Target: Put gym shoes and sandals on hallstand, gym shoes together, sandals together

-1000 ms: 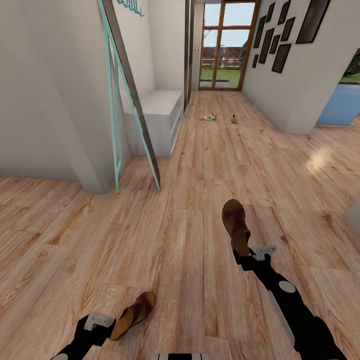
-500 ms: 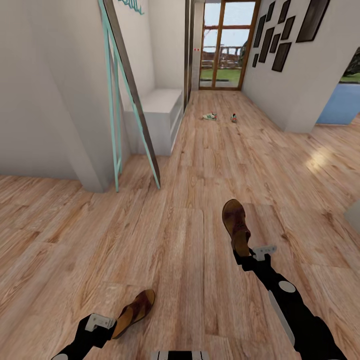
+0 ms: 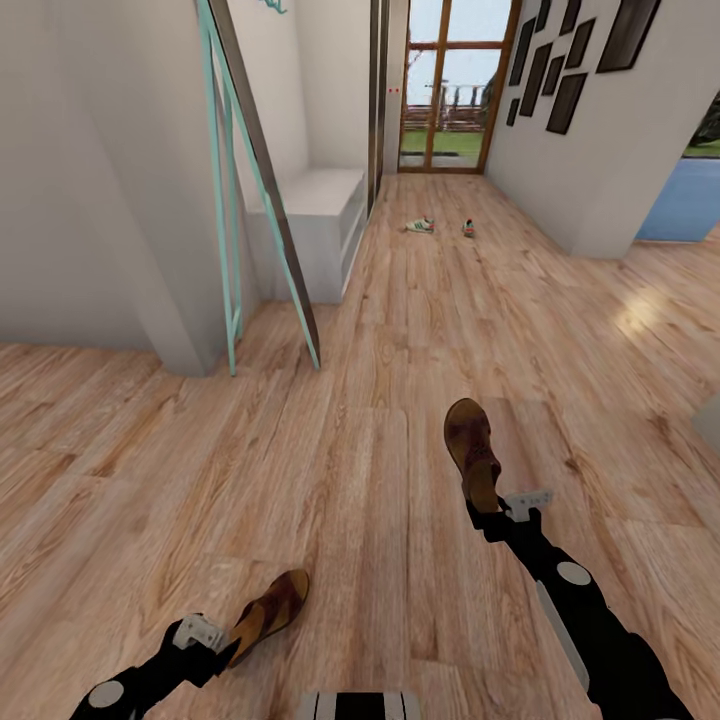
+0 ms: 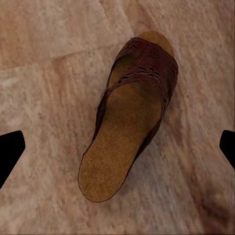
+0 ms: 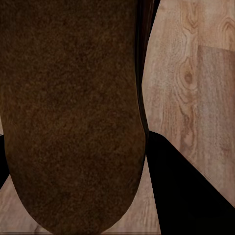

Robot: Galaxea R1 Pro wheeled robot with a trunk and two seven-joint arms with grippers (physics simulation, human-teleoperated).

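White walls, glazed wooden door, dark picture frames, teal ladder

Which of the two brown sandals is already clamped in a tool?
The sandal at the right tool, heel between its fingers; the other sandal lies loose beside the open left tool.

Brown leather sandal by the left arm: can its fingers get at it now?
Probably yes: the brown leather sandal lies flat on bare wood floor between the left gripper's spread fingers, nothing blocking.
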